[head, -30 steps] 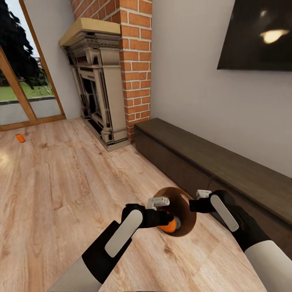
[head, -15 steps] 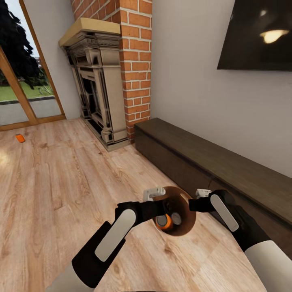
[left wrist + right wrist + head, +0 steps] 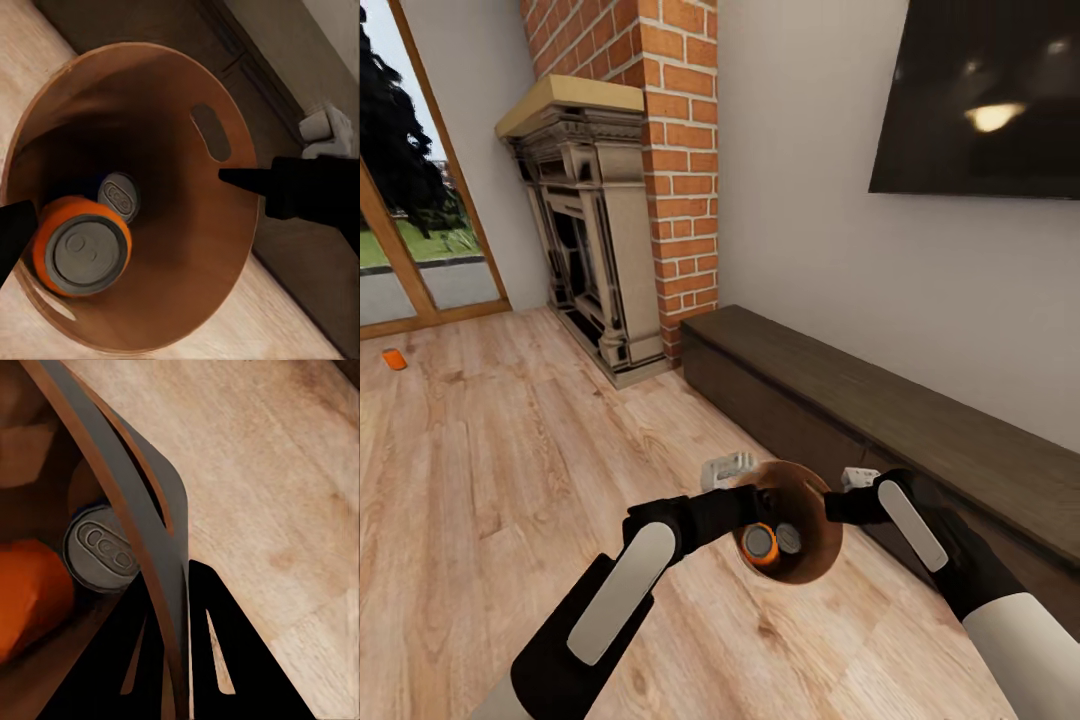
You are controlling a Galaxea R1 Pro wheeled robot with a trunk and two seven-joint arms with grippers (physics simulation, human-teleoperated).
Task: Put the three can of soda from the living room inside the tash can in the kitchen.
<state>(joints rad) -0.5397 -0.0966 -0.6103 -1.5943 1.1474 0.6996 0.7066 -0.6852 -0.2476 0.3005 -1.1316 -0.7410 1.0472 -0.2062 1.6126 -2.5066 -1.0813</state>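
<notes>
Dropped orange can [image 3: 760, 546] lies in trash can [image 3: 815, 500], left hand [image 3: 745, 487] released; right hand [image 3: 852, 492] grasping rim.

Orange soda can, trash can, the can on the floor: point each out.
orange soda can [image 3: 81, 251], left wrist view, silvery top.
trash can [image 3: 815, 490], head view, inner wall near rim.
loose orange can [image 3: 395, 359], head view, its side, on the floor by the glass doors.

Nothing readable is showing up anywhere here. The orange can [image 3: 79, 246] and the second can [image 3: 120, 196] beside it in the bucket [image 3: 225, 247] are only showing plain embossed silvery tops, no brand or lettering, and the black TV [image 3: 980, 95] is just reflecting a light.
</notes>
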